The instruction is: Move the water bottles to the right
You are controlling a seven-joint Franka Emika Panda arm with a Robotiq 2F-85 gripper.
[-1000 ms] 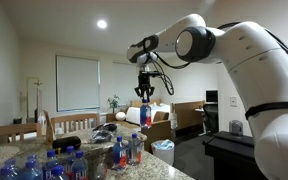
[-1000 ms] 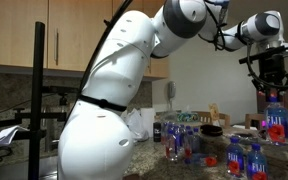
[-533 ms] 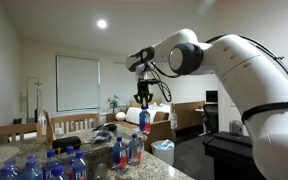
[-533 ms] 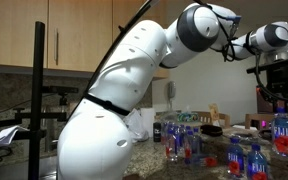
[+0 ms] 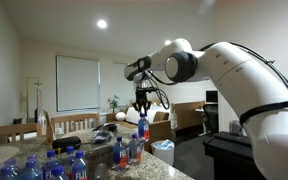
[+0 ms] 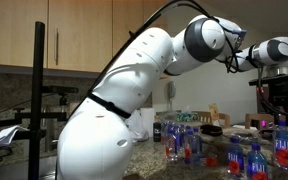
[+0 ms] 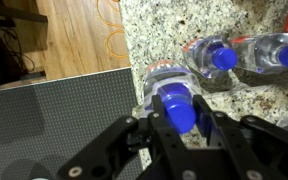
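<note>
The white robot arm (image 5: 234, 70) reaches over the speckled granite counter (image 7: 164, 30). Its black gripper (image 7: 179, 122) is clamped on the neck of a clear plastic blue-capped water bottle (image 7: 168, 80), which hangs upright above the counter's edge. Two similar bottles (image 7: 224, 55) are near it on the right in the wrist view. More bottles (image 5: 54, 165) cluster well to the left in an exterior view.

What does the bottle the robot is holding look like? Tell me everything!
The held bottle is small, clear plastic, with a blue cap and a red-and-blue label. It is upright, the tool clamped on its neck from above. Close by, other bottles stand on the speckled stone counter. Its base does not touch the counter.
</note>
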